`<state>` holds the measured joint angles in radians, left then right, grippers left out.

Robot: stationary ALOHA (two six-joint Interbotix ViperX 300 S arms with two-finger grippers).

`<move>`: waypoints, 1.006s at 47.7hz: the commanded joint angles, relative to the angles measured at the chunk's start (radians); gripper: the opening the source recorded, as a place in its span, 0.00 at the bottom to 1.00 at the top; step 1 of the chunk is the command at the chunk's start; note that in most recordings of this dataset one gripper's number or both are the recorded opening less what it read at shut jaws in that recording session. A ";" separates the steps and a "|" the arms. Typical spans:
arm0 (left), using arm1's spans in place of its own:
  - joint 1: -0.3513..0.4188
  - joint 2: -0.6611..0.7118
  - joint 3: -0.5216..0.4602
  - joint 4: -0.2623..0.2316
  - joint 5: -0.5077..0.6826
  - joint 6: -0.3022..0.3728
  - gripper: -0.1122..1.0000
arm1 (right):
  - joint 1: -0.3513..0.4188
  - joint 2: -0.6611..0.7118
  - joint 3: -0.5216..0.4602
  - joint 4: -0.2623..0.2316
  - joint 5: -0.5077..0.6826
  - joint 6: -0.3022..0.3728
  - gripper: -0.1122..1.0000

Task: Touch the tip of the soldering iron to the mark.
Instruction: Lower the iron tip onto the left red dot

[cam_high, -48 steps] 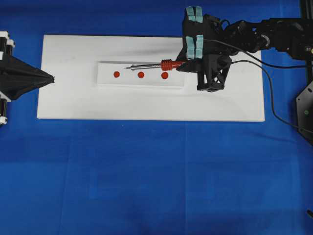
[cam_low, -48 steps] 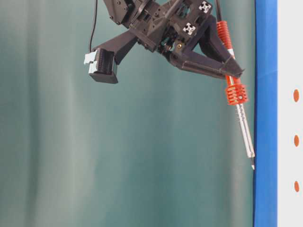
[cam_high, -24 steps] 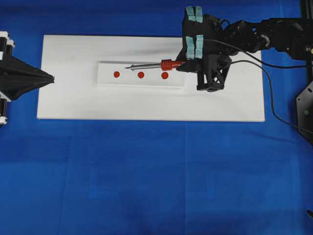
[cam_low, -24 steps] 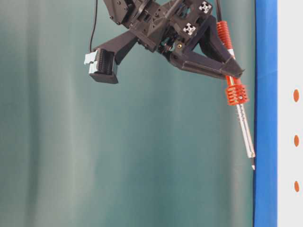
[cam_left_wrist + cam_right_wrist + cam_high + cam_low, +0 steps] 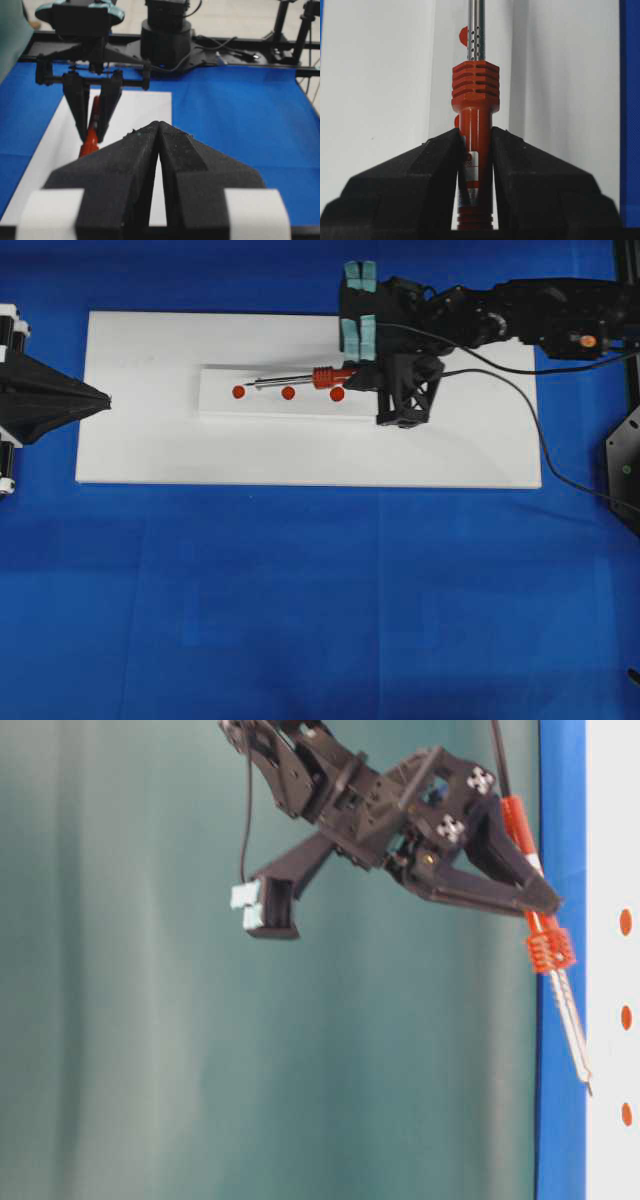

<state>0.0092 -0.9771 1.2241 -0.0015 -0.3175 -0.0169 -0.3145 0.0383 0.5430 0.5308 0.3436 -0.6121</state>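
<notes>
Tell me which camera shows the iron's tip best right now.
The overhead view: the iron's shaft shows in full, its tip by the left dot, just short of the mark. The table-level view shows the tip too, against the white board. The right wrist view cuts the shaft off; the left wrist view shows only the handle.

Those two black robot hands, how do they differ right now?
The right hand is shut on the soldering iron, reaching over the white board; the left hand is shut on nothing, at the board's left edge. The right hand carries pale blue tape, the left hand white tape in its own camera's view. Both have black, wedge-shaped fingers.
</notes>
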 commanded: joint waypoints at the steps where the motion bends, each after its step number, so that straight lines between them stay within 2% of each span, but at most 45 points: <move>1: 0.002 0.006 -0.011 0.003 -0.009 -0.002 0.12 | 0.005 0.008 -0.043 -0.002 -0.008 0.003 0.16; 11: 0.002 0.008 -0.011 0.003 -0.009 -0.002 0.12 | 0.005 0.052 -0.063 -0.002 -0.005 0.005 0.16; 48: 0.002 0.006 -0.011 0.003 -0.009 -0.002 0.12 | 0.006 0.054 -0.058 -0.002 0.014 0.018 0.16</move>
<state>0.0092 -0.9771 1.2257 0.0000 -0.3175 -0.0169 -0.3114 0.1074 0.5062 0.5308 0.3574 -0.5952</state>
